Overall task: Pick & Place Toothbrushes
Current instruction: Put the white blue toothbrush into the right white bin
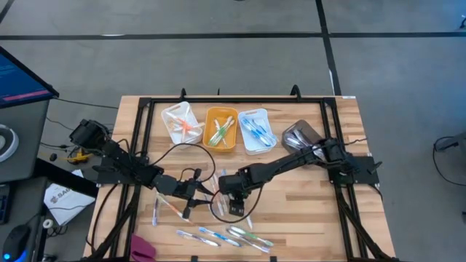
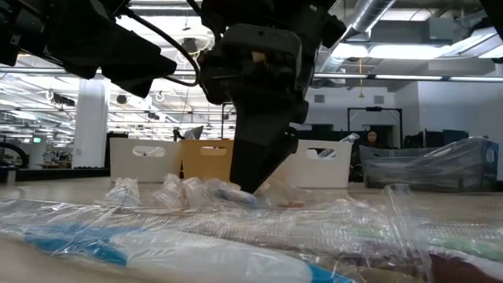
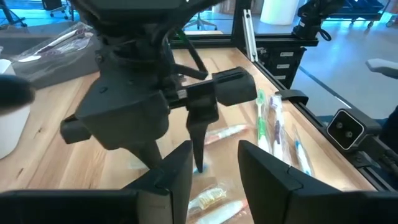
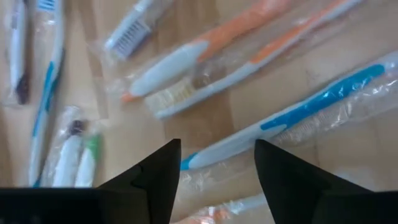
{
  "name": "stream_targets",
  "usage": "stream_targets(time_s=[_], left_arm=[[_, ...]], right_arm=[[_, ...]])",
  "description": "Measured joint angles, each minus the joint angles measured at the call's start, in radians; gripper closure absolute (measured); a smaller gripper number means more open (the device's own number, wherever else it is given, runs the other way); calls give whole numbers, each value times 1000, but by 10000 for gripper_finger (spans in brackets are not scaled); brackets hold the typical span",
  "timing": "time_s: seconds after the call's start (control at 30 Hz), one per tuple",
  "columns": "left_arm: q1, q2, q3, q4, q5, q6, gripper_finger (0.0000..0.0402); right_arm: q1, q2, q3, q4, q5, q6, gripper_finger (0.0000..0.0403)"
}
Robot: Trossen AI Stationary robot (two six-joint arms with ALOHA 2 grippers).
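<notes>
Several toothbrushes in clear wrappers lie loose on the table's near part (image 1: 226, 236); others sit in the bins at the far side. My right gripper (image 1: 234, 206) points down at the table's middle and is open. In the right wrist view its fingers (image 4: 163, 168) stand on either side of the handle end of a blue and white toothbrush (image 4: 292, 115). Two orange and white brushes (image 4: 236, 37) lie flat just beyond it. My left gripper (image 1: 191, 198) is open, hangs just left of the right one and holds nothing (image 3: 214, 168). My right gripper comes from above, pointing down, its fingers astride the handle end (image 4: 208, 152) of the blue and white toothbrush, which lies flat on the table. Whether the fingers touch it, I cannot tell.
A white bin (image 1: 182, 122), an orange bin (image 1: 220, 129) and a white bin holding blue brushes (image 1: 256, 129) stand in a row at the far side. A grey bin stands right of them. Black cables (image 1: 193, 156) loop across the table's middle. A pink thing (image 1: 143, 247) sits at the near left corner.
</notes>
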Motion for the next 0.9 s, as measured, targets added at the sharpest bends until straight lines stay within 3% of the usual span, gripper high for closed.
stream_targets(time_s=[0.17,0.37,0.9], left_arm=[[0,0,0,0,1,0,279],[0,0,0,0,4,0,279],[-7,0,0,0,6,-23,279]], right_arm=[[4,3,0,16,9,-3,214],[-4,4,0,16,123,1,239],[-32,5,0,-54,260,18,319]])
